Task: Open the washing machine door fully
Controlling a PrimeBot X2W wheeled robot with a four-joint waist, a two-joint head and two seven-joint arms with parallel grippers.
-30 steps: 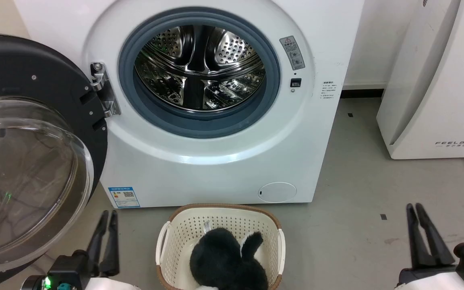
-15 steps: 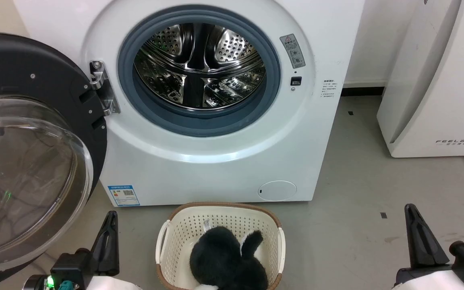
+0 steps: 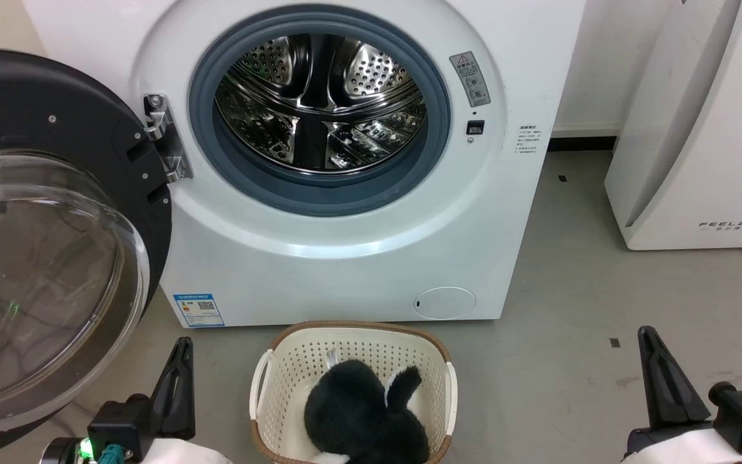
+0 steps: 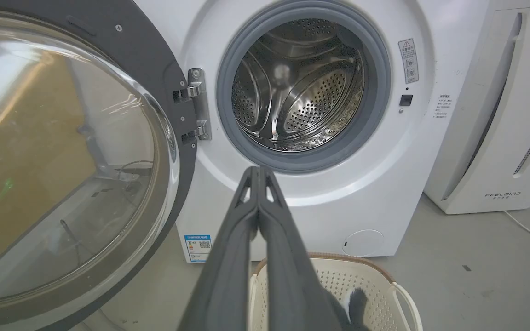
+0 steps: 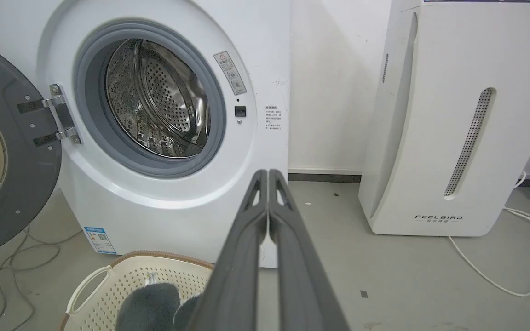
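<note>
The white washing machine point(image 3: 345, 258) point(image 4: 338, 202) point(image 5: 168, 216) faces me with its steel drum point(image 3: 319, 103) and grey gasket uncovered. Its black door point(image 3: 55, 116) point(image 4: 173, 105) point(image 5: 12, 193), with the clear glass bowl point(image 3: 36, 277), hangs wide open on the hinge point(image 3: 165, 138) at the machine's left. My left gripper point(image 3: 182, 345) point(image 4: 258, 171) is shut and empty, low beside the door's lower edge, touching nothing. My right gripper point(image 3: 643, 334) point(image 5: 268, 174) is shut and empty at the lower right, well away from the machine.
A cream laundry basket point(image 3: 281, 386) point(image 5: 122, 276) holding a black plush thing point(image 3: 364, 412) stands on the floor before the machine. A white FEELBIRD appliance point(image 3: 699, 129) point(image 5: 453, 115) stands to the right, with a white cable point(image 5: 499, 280) on the grey floor.
Both grippers have closed from slightly parted fingers and stayed at about the same height in the head view. The head view has shifted slightly; the door stays wide open.
</note>
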